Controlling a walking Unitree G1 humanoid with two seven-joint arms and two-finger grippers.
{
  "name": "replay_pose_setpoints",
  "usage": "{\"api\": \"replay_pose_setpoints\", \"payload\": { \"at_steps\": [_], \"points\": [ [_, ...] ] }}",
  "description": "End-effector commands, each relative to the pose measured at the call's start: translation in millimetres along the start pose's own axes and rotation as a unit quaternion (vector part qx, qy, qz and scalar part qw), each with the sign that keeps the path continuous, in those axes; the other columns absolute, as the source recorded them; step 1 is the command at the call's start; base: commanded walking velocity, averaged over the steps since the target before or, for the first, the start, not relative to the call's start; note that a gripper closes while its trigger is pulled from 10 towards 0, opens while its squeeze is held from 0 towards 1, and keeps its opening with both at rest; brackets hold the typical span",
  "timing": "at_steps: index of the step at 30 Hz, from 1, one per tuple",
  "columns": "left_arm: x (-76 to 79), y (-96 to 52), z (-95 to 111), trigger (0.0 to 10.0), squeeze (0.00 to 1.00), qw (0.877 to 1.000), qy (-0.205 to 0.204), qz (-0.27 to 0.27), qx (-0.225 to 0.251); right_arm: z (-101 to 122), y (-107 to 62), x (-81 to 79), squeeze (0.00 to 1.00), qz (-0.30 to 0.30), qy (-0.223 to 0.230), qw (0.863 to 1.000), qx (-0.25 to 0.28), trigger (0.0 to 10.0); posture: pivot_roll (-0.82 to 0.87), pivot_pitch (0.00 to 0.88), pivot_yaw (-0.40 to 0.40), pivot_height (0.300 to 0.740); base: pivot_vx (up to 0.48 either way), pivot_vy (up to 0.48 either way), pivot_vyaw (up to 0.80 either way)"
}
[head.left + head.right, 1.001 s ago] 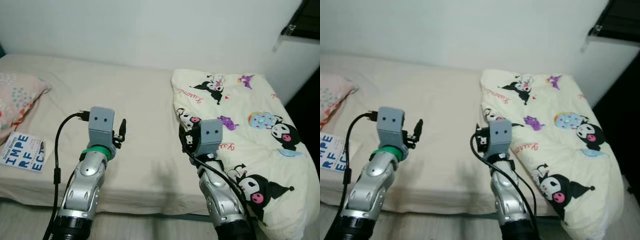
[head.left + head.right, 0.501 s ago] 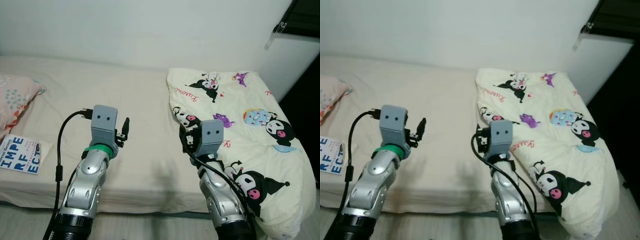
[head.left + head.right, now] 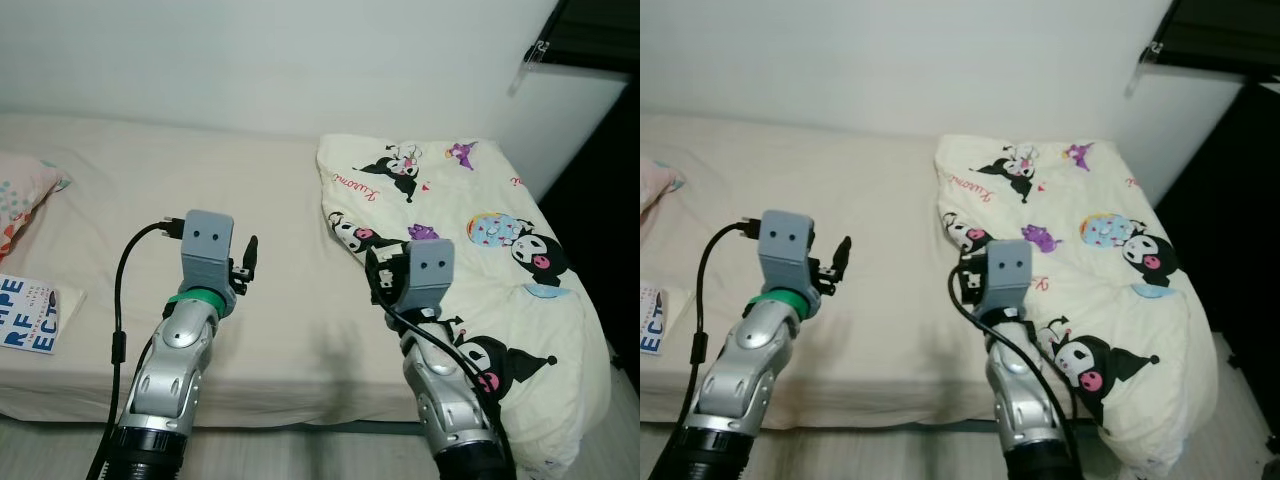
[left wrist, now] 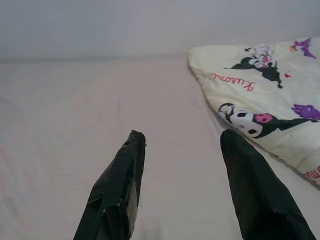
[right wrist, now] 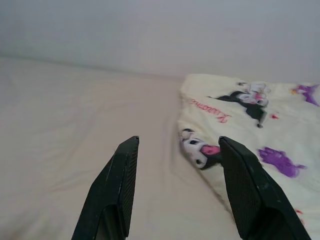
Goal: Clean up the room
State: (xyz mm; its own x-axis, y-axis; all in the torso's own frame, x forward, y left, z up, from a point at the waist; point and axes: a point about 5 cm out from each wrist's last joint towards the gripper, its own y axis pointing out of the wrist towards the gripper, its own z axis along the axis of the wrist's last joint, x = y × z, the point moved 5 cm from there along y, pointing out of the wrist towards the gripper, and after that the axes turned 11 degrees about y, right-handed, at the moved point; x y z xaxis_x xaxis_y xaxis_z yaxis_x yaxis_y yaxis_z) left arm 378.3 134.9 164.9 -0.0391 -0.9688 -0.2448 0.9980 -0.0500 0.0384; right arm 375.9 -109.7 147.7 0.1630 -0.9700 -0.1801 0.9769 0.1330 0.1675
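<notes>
Cartoon-print blanket (image 3: pixel 470 230) heaped on the bed (image 3: pixel 200 200), just beyond and beside the right pincer (image 5: pixel 177 145), well off to the side of the left pincer (image 4: pixel 182 142), both pincers spread and gripping nothing, raised over bare sheet, book (image 3: pixel 25 312) far outside the left one.

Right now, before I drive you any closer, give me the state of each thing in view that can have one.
Left gripper: open, empty, held above the bare sheet.
Right gripper: open, empty, beside the blanket's edge.
Cartoon-print blanket: bunched on the bed's right side, hanging over the front edge.
Bed: sheet on, mostly uncovered.
Book: closed, flat on the bed.
Pillow: lying on the bed.
</notes>
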Motion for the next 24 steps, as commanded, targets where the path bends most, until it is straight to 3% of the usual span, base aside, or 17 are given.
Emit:
{"api": "replay_pose_setpoints", "payload": {
  "at_steps": [1, 24],
  "points": [
    [0.6, -0.1, -6.0, 10.0, 0.00, 1.000, -0.003, 0.000, -0.013, -4.7, -3.7, 5.1, 0.00, -0.007, 0.002, 1.000, -0.006, 10.0, 0.00, 0.070, -0.007, 0.740, 0.000, -0.461, 0.00],
    [-0.4, 1.3, -5.0, 10.0, 0.00, 1.000, -0.008, 0.001, -0.011, -4.0, -2.6, 4.5, 0.00, -0.002, 0.000, 1.000, -0.005, 10.0, 0.00, 0.059, -0.008, 0.740, 0.000, -0.329, 0.00]
  ]
}}
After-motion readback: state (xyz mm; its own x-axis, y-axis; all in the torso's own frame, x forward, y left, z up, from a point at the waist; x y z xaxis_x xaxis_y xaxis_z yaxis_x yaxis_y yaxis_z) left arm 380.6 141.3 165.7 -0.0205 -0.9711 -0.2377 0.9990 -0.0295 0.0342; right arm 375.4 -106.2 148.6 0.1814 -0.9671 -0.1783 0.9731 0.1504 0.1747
